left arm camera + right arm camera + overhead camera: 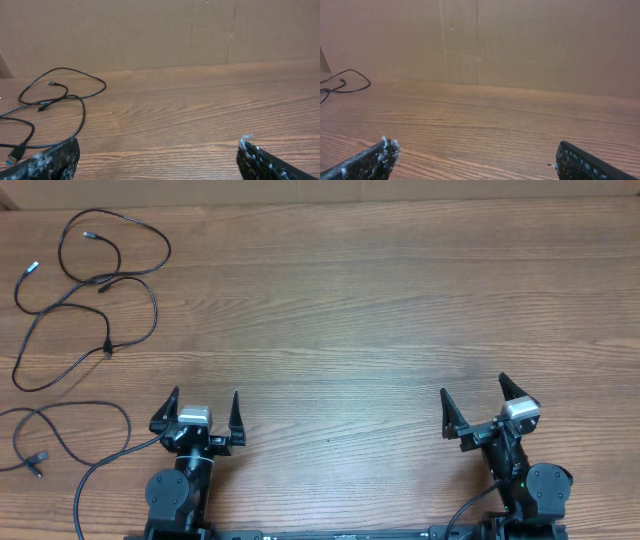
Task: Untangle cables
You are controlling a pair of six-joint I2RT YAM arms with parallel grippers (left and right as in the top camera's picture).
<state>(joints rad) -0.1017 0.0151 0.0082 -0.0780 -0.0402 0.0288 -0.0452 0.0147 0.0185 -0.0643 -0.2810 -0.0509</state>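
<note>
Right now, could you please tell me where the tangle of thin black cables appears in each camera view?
Overhead: the thin black cables lie at upper left.
Left wrist: the cables sit at middle left.
Right wrist: one cable loop shows at the far left edge.
Shared landmark: the far edge of the brown wooden table, meeting the tan cardboard wall.

One cable [100,403] apparently leaves the left edge.

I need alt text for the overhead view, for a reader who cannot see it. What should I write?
Thin black cables lie in loose, overlapping loops at the left side of a wooden table. The left arm and the right arm sit at the near edge, jaws open and empty.
</note>
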